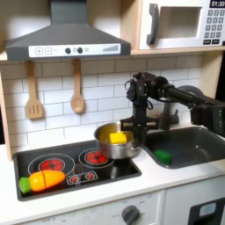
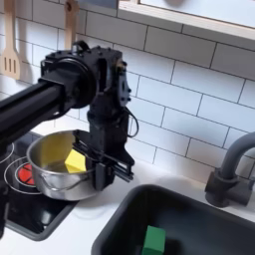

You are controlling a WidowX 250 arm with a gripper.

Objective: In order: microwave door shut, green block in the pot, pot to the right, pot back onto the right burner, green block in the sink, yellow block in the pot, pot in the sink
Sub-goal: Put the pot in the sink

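The steel pot (image 1: 116, 143) (image 2: 50, 171) is at the stove's right edge, close to the sink (image 1: 195, 148) (image 2: 189, 214). The yellow block (image 1: 119, 138) (image 2: 75, 160) lies inside it. My gripper (image 1: 138, 134) (image 2: 101, 171) comes down from above and is shut on the pot's rim, on the side nearest the sink. I cannot tell whether the pot is raised off the stove. The green block (image 1: 163, 156) (image 2: 152, 239) rests on the sink floor. Up at the top right of the first exterior view, the microwave door (image 1: 180, 25) is shut.
An orange toy carrot (image 1: 44, 180) lies at the stove's front left. A wooden spatula (image 1: 33, 92) and spoon (image 1: 76, 88) hang on the tiled wall. The dark faucet (image 2: 231, 171) curves over the sink's back. The right burner (image 1: 91, 158) is uncovered.
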